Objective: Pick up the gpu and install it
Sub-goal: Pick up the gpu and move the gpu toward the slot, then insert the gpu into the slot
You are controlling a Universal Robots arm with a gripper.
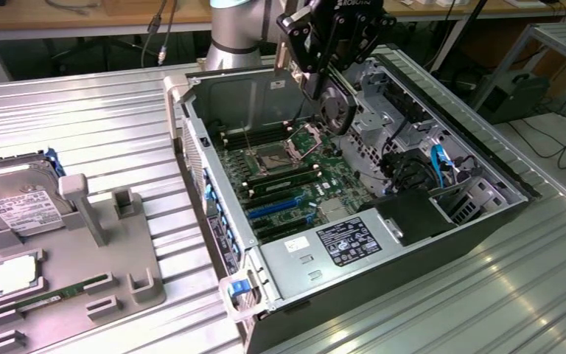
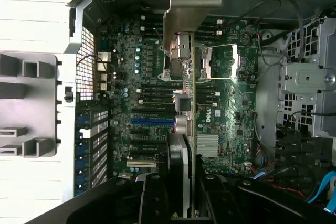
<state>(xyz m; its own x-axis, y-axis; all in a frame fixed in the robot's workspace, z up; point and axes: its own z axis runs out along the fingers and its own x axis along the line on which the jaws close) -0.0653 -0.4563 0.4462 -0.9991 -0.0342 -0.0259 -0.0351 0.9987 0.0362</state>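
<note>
— Where do we have the graphics card (image 1: pixel 334 110)?

— Up in the claw (image 1: pixel 324 70), which is clenched on its top edge. The card hangs on edge over the open computer case (image 1: pixel 189 140), with the round fan facing the exterior camera.

— Is it in a slot?

— No. From the wrist we look straight down its thin edge (image 2: pixel 182 124), with the claw's (image 2: pixel 186 203) black fingers (image 2: pixel 152 198) either side of it. The motherboard (image 2: pixel 226 108) lies below, and the blue slots (image 2: pixel 152 120) are bare, off to one side of the card.

— How high above the board are we?

— We cannot tell; its lower edge seems clear of it.

— And on the desk (image 1: pixel 86 125)?

— The grey holder (image 1: pixel 116 273) sits at the exterior view's left, well apart from the case. It carries the hard drive (image 1: pixel 18 206) and a thin memory stick (image 1: pixel 67 291).
</note>
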